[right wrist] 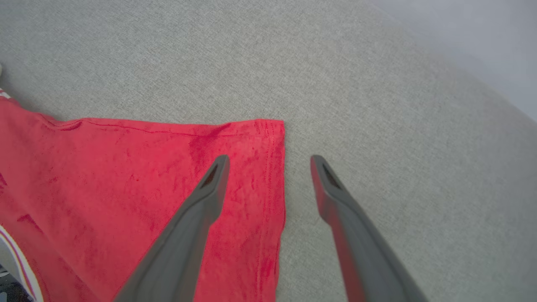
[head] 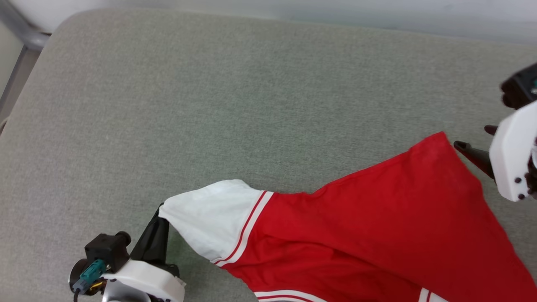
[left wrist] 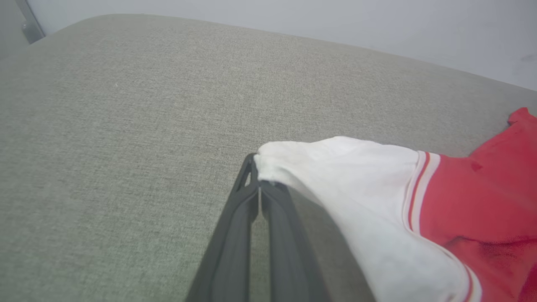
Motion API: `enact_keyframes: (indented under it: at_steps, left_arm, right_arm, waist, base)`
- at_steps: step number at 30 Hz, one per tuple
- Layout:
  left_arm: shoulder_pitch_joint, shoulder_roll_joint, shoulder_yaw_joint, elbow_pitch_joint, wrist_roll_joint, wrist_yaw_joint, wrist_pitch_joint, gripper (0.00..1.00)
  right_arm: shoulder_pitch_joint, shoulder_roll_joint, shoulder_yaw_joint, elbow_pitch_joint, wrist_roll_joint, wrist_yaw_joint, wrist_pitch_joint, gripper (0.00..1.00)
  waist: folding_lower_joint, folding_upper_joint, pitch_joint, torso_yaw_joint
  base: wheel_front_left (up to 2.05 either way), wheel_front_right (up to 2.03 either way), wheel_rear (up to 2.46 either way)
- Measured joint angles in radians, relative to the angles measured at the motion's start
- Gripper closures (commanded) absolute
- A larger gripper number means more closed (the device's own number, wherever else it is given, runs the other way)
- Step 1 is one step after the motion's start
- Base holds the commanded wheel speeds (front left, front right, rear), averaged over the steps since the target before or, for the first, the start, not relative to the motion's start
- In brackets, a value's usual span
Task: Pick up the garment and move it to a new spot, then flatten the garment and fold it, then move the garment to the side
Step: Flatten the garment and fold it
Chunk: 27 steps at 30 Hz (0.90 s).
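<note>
Evidently the garment (head: 377,218) has been laid on the grey padded surface (head: 209,105), drawn out between the two arms but not yet flat. Its white sleeve (left wrist: 335,176) is pinched at the tip by the left claw (left wrist: 256,176), which is closed tight. The right claw (right wrist: 270,163) is spread wide over the red hem corner (right wrist: 260,138), with nothing held. Flattening is judged partly done; folding and the move aside are left.
</note>
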Motion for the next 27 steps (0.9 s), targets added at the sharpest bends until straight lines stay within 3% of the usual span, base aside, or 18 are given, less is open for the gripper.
enact_keyframes:
  at_steps: [8, 15, 22, 23, 24, 27]
  left_arm:
    - [-0.053, -0.026, -0.022, 0.016, 0.009, -0.012, -0.016, 1.0]
    - [-0.082, -0.043, -0.029, 0.029, 0.014, -0.02, -0.025, 1.0]
    - [-0.092, -0.051, -0.026, 0.05, 0.015, -0.024, -0.032, 1.0]
    - [-0.092, -0.051, -0.025, 0.053, 0.015, -0.024, -0.033, 1.0]
    - [-0.092, -0.051, -0.023, 0.056, 0.015, -0.024, -0.033, 1.0]
    - [-0.09, -0.047, -0.015, 0.066, 0.015, -0.027, -0.033, 1.0]
  right_arm:
    - [-0.153, 0.01, 0.177, 0.204, -0.054, 0.0, 0.087, 0.0]
    - [-0.197, 0.005, 0.274, 0.355, -0.061, 0.0, 0.018, 0.0]
    - [-0.227, -0.018, 0.355, 0.419, -0.014, 0.0, -0.034, 0.0]
    - [-0.231, -0.021, 0.363, 0.426, -0.012, 0.0, -0.053, 0.69]
    - [-0.235, -0.022, 0.372, 0.431, -0.007, 0.0, -0.068, 1.0]
    - [-0.242, 0.0, 0.382, 0.453, 0.044, 0.0, -0.184, 1.0]
  waist:
    - [0.0001, 0.0, 0.066, 0.051]
    - [0.0, 0.0, 0.114, 0.083]
    - [-0.0002, 0.0, 0.13, 0.09]
    - [-0.0003, 0.0, 0.129, 0.088]
    - [-0.0002, 0.0, 0.127, 0.086]
    - [0.0, 0.0, 0.099, 0.072]
  base:
    - [0.0, 0.0, 0.0]
    - [0.0, 0.0, 0.0]
    - [0.0, 0.0, 0.0]
    - [0.0, 0.0, 0.0]
    - [0.0, 0.0, 0.0]
    - [0.0, 0.0, 0.0]
